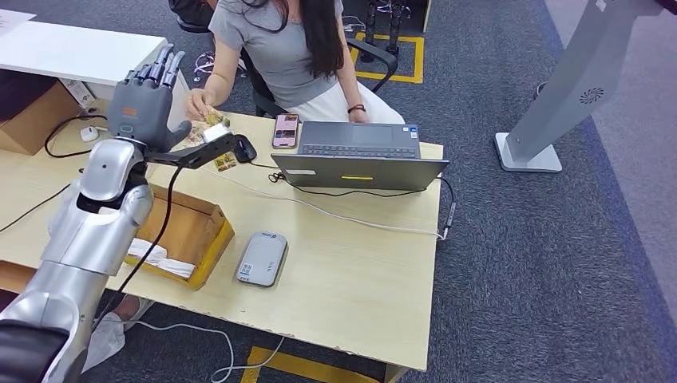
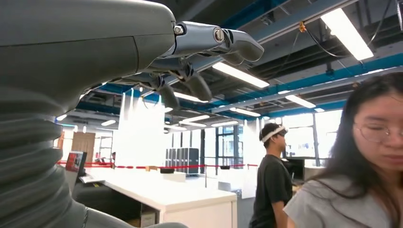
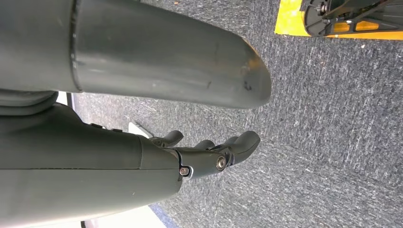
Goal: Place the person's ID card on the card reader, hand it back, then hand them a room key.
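Observation:
My left hand (image 1: 148, 102) is raised above the desk's far left part, fingers stretched up and apart, holding nothing. Its fingers (image 2: 209, 52) show bare against the ceiling in the left wrist view. Just beyond it, a seated person's hand (image 1: 198, 104) rests on small printed cards (image 1: 215, 121) on the desk. The grey card reader (image 1: 262, 258) lies flat near the desk's front edge with nothing on it. Crumpled white cloths lie in an open cardboard box (image 1: 209, 231) left of the reader. My right hand (image 3: 209, 152) hangs over the carpet, fingers loosely curved and holding nothing.
An open laptop (image 1: 359, 155) stands at the back of the desk, its cable (image 1: 351, 217) running across the top. A phone (image 1: 285, 130) and a black mouse (image 1: 244, 148) lie beside it. A grey stand base (image 1: 527, 153) is on the carpet at right.

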